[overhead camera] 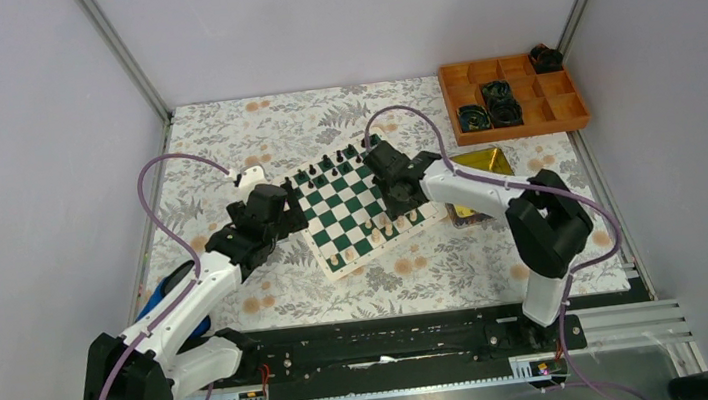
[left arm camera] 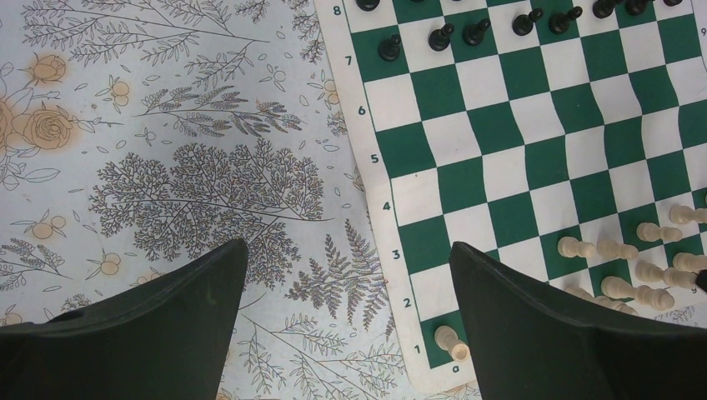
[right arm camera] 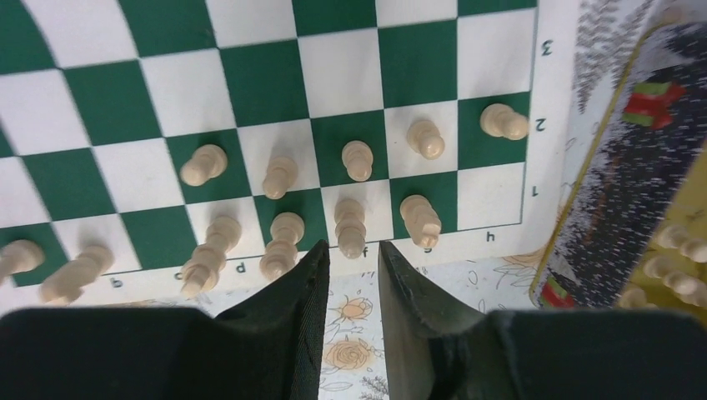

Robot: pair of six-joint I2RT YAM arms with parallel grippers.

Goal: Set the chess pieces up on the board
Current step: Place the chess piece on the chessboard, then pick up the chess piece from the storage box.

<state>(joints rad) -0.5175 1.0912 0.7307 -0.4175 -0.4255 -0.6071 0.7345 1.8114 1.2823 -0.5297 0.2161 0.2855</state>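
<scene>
top external: board (overhead camera: 356, 210) lies flat in the middle of the floral surface (overhead camera: 222, 139), turned at an angle. black pieces (overhead camera: 328, 166) stand along its far edge, cream pieces (overhead camera: 383, 227) along its near edge. gold tin (overhead camera: 482, 161) sits just right of the board. orange tray (overhead camera: 562, 116) is at far right, well apart from the board, with black coiled cables (overhead camera: 485, 104) in some compartments.

left wrist: left gripper (left arm camera: 348, 248) is fully released, fingers (left arm camera: 192, 317) spread wide with nothing between them. it hangs over the board's left border, with one finger over the bare surface and the other over the near-left squares. one cream piece stands on the near-left corner square, just beside that finger. a row of black pawns stands on rank 7.

right wrist: right gripper (right arm camera: 352, 247) is at the board's near edge, jaws parted a little and clamping nothing. the floral surface shows through the gap. a cream piece in the near row stands right at the fingertips; can't tell if they touch it. five cream pawns stand upright in the row behind. the tin lies just beside the board's right border.
</scene>
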